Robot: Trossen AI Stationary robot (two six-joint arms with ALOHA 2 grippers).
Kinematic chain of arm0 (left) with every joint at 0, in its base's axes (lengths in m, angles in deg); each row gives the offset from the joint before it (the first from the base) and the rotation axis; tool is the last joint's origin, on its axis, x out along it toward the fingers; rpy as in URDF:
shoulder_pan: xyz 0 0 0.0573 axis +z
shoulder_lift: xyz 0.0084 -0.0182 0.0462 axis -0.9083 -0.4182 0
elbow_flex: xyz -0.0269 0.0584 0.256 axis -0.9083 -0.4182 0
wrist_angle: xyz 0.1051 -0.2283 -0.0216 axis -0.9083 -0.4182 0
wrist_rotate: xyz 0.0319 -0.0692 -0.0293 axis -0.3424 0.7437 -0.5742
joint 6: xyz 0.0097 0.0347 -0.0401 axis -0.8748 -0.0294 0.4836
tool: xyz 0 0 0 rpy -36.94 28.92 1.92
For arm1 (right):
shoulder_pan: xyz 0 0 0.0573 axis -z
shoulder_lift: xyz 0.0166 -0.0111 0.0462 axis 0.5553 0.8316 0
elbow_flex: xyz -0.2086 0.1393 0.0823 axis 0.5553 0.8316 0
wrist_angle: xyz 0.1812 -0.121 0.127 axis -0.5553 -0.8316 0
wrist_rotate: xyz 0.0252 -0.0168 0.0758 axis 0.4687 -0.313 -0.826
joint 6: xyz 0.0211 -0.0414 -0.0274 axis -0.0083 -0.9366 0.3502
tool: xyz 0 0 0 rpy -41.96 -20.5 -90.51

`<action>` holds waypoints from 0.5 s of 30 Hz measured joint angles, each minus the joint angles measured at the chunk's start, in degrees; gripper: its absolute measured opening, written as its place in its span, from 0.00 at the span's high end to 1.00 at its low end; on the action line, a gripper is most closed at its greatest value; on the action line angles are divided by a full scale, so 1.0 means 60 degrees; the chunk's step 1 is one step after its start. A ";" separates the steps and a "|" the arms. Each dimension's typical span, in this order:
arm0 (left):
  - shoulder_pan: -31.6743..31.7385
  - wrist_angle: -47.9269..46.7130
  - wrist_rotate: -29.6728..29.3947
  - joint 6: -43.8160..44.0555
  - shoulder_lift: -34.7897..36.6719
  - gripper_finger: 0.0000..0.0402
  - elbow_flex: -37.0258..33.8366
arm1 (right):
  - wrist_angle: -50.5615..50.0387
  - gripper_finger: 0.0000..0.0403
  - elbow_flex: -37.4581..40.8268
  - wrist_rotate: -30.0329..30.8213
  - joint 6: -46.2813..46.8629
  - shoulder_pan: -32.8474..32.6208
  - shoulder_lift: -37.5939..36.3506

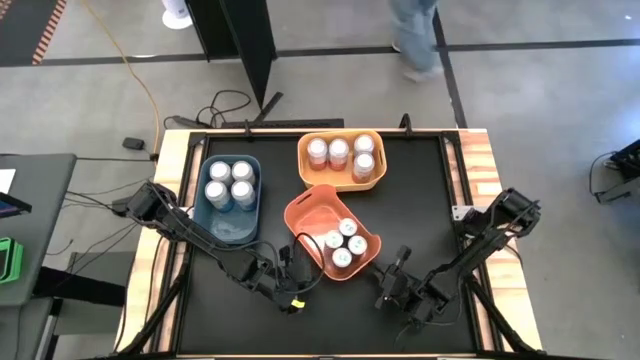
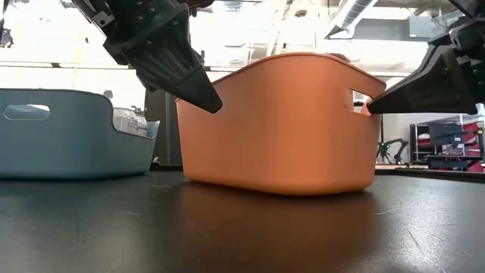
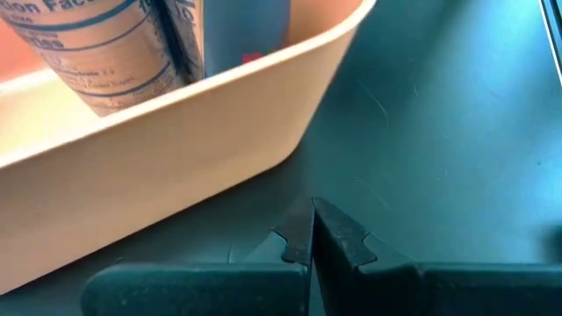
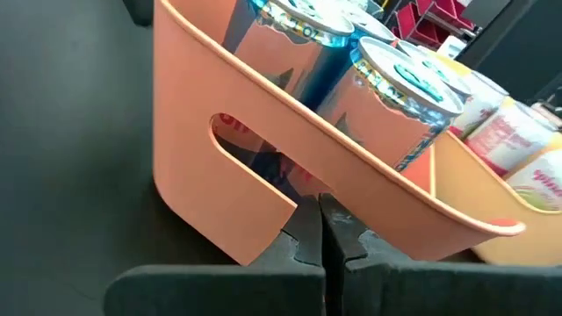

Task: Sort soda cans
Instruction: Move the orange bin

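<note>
Several soda cans [image 1: 345, 243] with silver tops stand in the orange bin [image 1: 310, 215] at mid-table; their blue labels show in the right wrist view [image 4: 395, 88]. More cans stand in the blue bin [image 1: 232, 228] and the yellow bin [image 1: 341, 183]. My left gripper [image 1: 290, 268] [image 3: 312, 230] is shut and sits low by the orange bin's near-left wall [image 3: 176, 167], with a strip of table between. My right gripper [image 1: 396, 272] [image 4: 323, 230] is shut and points at the bin's right end wall, at its handle slot [image 4: 250, 162]. My right gripper's shut tips come slanting down from the table's right at the orange bin's end wall [image 4: 263, 228], by the handle slot. Whether they touch the wall, I cannot tell.
The blue bin [image 2: 61, 144] stands left of the orange bin [image 2: 280, 121], and the yellow bin [image 4: 492, 206] stands behind it toward the far edge. Bare black table lies along the near edge and the right side. A person's legs [image 1: 415, 35] show beyond the far edge.
</note>
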 joint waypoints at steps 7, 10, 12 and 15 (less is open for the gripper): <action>0.0000 -0.0008 0.0000 -0.0020 0.0000 1.00 0.0000 | -0.1482 0.99 0.0004 -0.0072 -0.0005 0.0159 -0.0266; 0.0000 -0.0031 0.0001 -0.0030 -0.0001 1.00 0.0000 | -0.2034 0.99 0.0004 -0.0082 -0.0015 0.0290 -0.0266; 0.0000 -0.0033 0.0001 -0.0030 -0.0001 1.00 0.0000 | -0.2349 0.99 0.0001 -0.0151 -0.0014 0.0431 -0.0266; 0.0000 -0.0040 0.0001 -0.0030 -0.0001 1.00 0.0000 | -0.2783 0.99 0.0000 -0.0206 -0.0015 0.0601 -0.0270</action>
